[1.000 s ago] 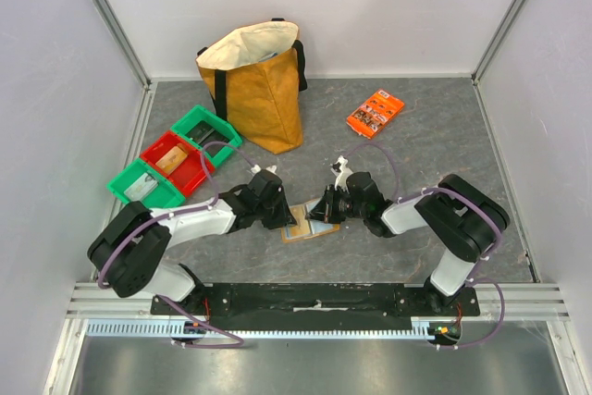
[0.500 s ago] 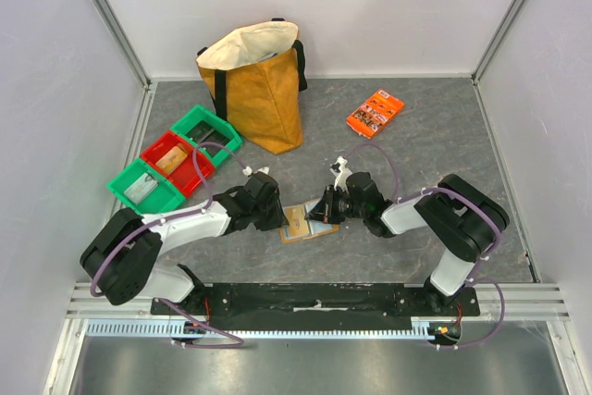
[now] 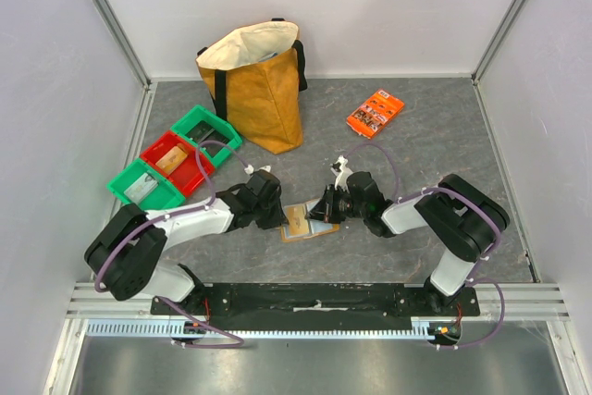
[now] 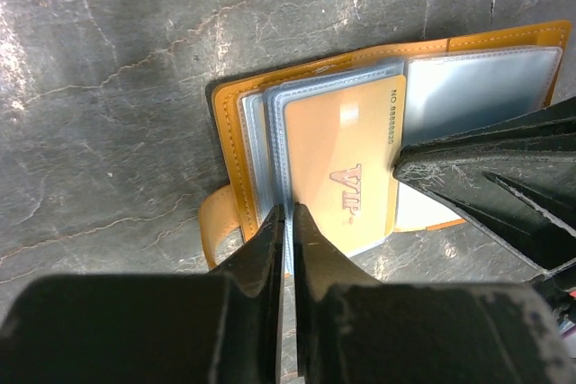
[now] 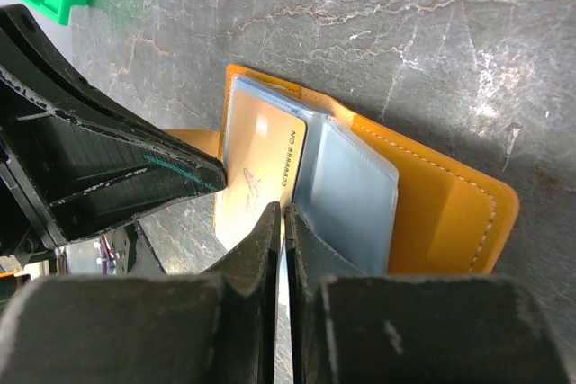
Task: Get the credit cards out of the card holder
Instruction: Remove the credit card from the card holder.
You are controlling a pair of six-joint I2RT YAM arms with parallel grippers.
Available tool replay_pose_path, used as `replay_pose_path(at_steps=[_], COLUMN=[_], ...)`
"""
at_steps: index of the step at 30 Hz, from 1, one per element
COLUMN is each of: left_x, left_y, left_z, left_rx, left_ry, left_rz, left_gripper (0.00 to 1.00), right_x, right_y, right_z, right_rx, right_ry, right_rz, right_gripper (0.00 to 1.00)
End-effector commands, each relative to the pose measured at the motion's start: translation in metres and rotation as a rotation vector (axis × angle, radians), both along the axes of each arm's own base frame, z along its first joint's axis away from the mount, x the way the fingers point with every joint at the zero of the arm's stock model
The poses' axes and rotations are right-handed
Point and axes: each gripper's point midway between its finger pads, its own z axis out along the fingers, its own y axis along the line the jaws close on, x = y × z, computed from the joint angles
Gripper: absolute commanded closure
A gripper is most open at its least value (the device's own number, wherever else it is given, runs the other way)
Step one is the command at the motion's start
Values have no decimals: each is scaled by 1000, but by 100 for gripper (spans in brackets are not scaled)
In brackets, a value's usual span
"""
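The tan card holder lies open on the grey table between both arms. In the left wrist view its leather edge and pale blue-grey sleeves show, with a gold credit card marked VIP in the top sleeve. My left gripper is shut on the near edge of the sleeves. My right gripper is shut on the gold card's edge, beside an empty sleeve. From above, the left gripper and the right gripper face each other over the holder. Other cards are hidden.
A yellow tote bag stands at the back. A bright orange packet lies at the back right. Green, red and green bins sit in a row at the left.
The left arm drew back a little to the left, then returned to the holder's edge. The right arm and the holder have barely moved.
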Motion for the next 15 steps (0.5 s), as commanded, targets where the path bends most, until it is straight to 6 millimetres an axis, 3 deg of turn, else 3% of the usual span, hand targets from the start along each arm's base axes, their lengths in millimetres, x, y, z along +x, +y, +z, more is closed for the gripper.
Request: replay_pose_path(at_steps=[1, 3, 9, 15], left_x=[-7, -7, -7, -11], left_y=[11, 11, 10, 8], left_z=[-19, -21, -22, -25], left_rx=[75, 79, 82, 71], left_ry=[42, 47, 50, 69], left_rz=[-19, -19, -21, -34], left_gripper=[94, 98, 98, 98], right_x=[4, 3, 3, 5], right_y=[10, 11, 14, 12], right_z=[21, 22, 21, 12], right_rx=[66, 70, 81, 49], right_ry=[-48, -46, -35, -26], right_rz=[27, 33, 44, 34], right_gripper=[88, 86, 85, 74])
